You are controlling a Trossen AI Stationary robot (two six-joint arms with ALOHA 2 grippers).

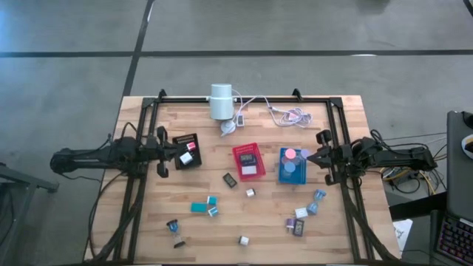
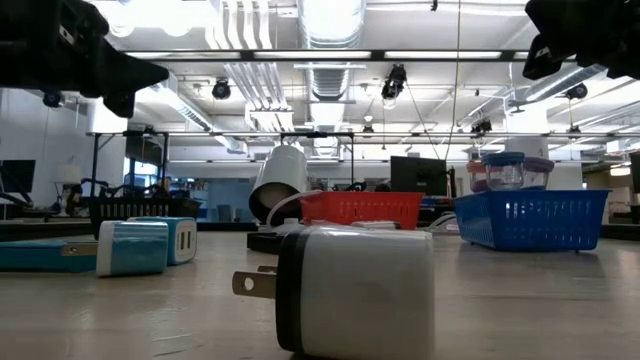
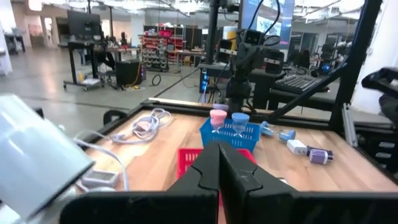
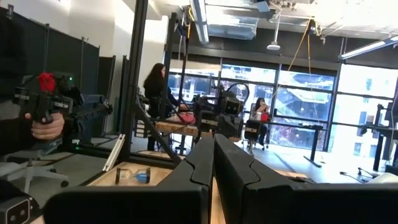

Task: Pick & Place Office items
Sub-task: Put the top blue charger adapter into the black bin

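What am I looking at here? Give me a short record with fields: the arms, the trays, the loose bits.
left gripper: shut, empty, raised beside the black tray
right gripper: shut, empty, raised at the blue tray
red tray: mid-table, holds a white item
blue tray contents: pink disc and lilac discs
loose items: teal block, white plug adapter, others scattered on the near half
white cylinder: far edge, with cables

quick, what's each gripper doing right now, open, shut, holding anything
Left gripper: shut, holding nothing, over the black tray.
Right gripper: shut, holding nothing, beside the blue tray.
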